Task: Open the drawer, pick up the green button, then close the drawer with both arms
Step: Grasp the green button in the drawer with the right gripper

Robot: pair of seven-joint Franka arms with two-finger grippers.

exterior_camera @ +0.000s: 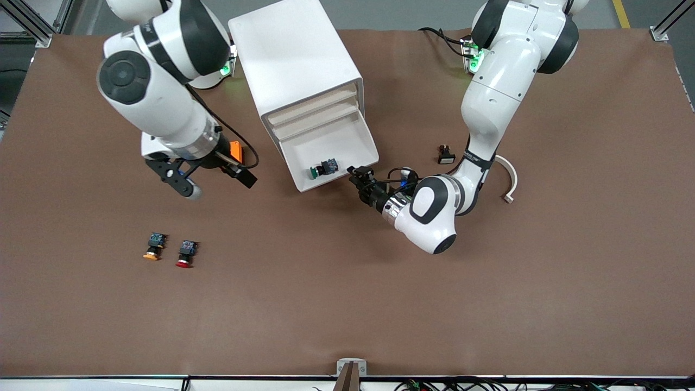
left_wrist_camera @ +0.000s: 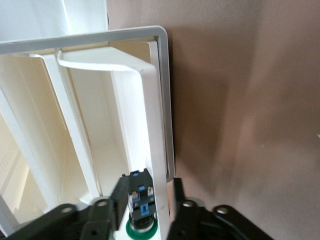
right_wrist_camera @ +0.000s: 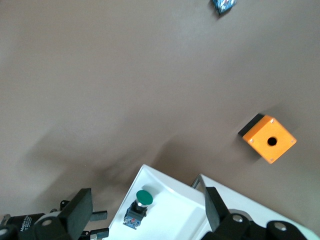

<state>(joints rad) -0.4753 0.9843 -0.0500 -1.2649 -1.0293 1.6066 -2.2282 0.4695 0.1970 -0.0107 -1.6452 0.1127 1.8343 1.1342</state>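
Note:
The drawer (exterior_camera: 347, 142), lowest in the white cabinet (exterior_camera: 296, 60), stands pulled out. The green-capped button (exterior_camera: 324, 167) lies inside it near the front wall. My left gripper (exterior_camera: 355, 175) is at the drawer's front edge, toward the left arm's end. In the left wrist view its fingers (left_wrist_camera: 120, 196) stand apart, open, astride the drawer's front wall (left_wrist_camera: 159, 165), with the button (left_wrist_camera: 140, 197) just inside and not pinched. My right gripper (exterior_camera: 214, 182) hangs open over the table beside the cabinet. Its wrist view shows the button (right_wrist_camera: 141, 201) lying in the drawer (right_wrist_camera: 175, 220) below its gripper (right_wrist_camera: 147, 212).
An orange box (exterior_camera: 235, 151) sits beside the cabinet under the right arm. A yellow-orange-capped button (exterior_camera: 153, 245) and a red-capped one (exterior_camera: 185, 253) lie nearer the front camera. Toward the left arm's end lie a small black-and-white part (exterior_camera: 446, 155) and a curved white piece (exterior_camera: 509, 182).

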